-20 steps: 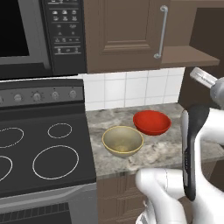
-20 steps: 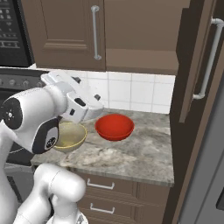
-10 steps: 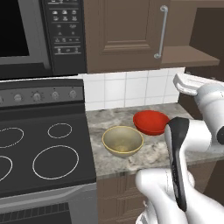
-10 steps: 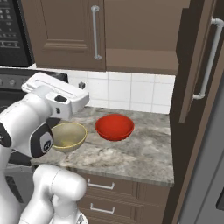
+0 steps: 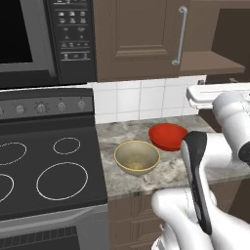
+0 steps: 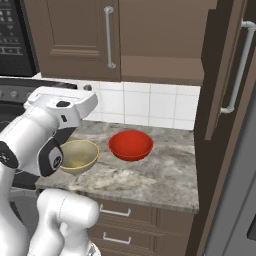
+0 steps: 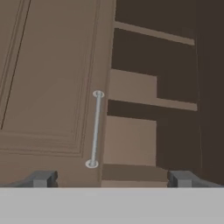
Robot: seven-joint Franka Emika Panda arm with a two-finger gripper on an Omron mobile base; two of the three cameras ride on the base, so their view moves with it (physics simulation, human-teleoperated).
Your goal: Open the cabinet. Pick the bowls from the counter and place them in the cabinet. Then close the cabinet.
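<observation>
Glossy red bowl (image 5: 167,135) and tan bowl (image 5: 137,156) are sitting mid-frame on the counter (image 5: 174,172), likely rigid, light and slick, best pinched across a rim, while the gripper (image 7: 111,178) is facing the cabinet (image 7: 131,131) with jaws spread wide, holding nothing

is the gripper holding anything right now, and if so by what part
Nothing is held. In the hand view the gripper is open and empty, facing the cabinet. The red bowl and tan bowl sit on the counter.
</observation>
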